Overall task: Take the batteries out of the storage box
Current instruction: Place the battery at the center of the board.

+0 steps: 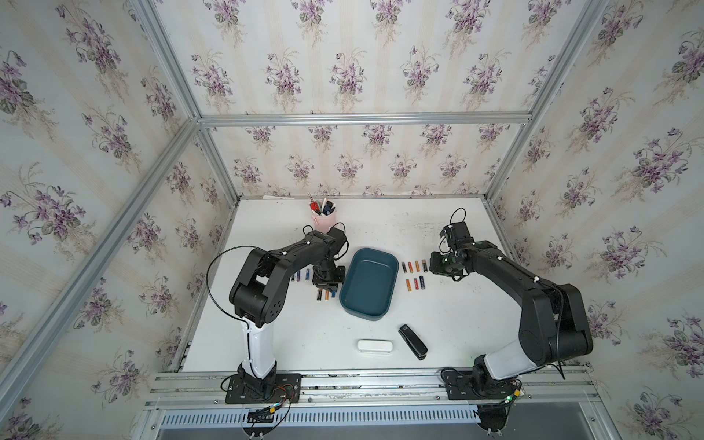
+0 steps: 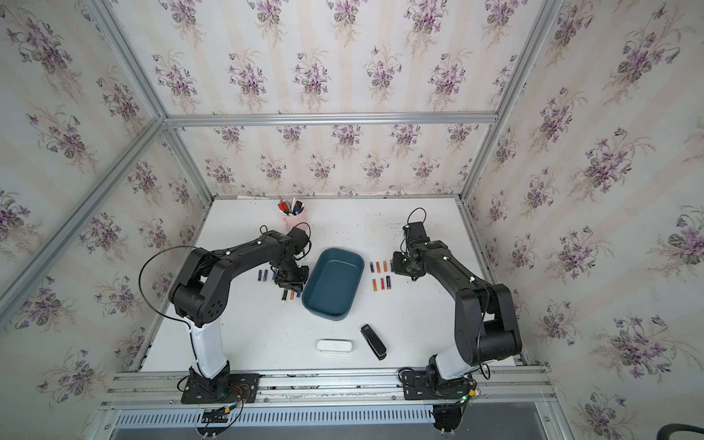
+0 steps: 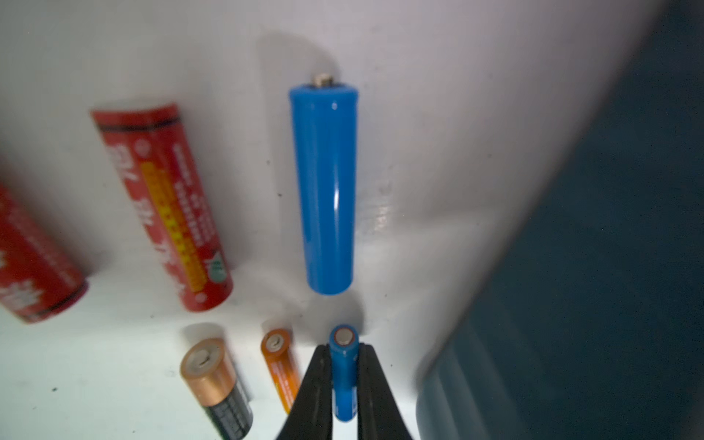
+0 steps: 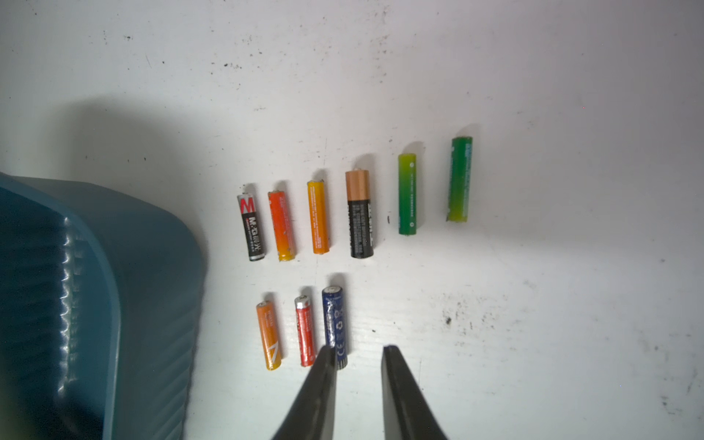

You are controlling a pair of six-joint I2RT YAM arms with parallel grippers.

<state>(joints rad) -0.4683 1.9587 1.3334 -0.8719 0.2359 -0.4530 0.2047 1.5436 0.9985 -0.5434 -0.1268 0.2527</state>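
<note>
left claw (image 3: 344, 348) pinching blue battery (image 3: 343, 381); right claw (image 4: 358, 350) parted, empty

Table (image 1: 457, 324) bears batteries (image 4: 319, 217), storage box (image 1: 371, 280)

Storage box (image 2: 328, 314) mid-table (image 2: 419, 335), its whole floor in plain sight. Batteries (image 2: 378, 266) in two short rows just right of it, more on its left. My left gripper (image 2: 295, 286) hangs low over the left group, a blue battery (image 2: 299, 293) at its tip. My right gripper (image 2: 403, 268) is beside the right rows. Pink cup (image 2: 293, 220) behind; white case (image 2: 335, 346) and black stapler (image 2: 373, 341) in front.
</note>
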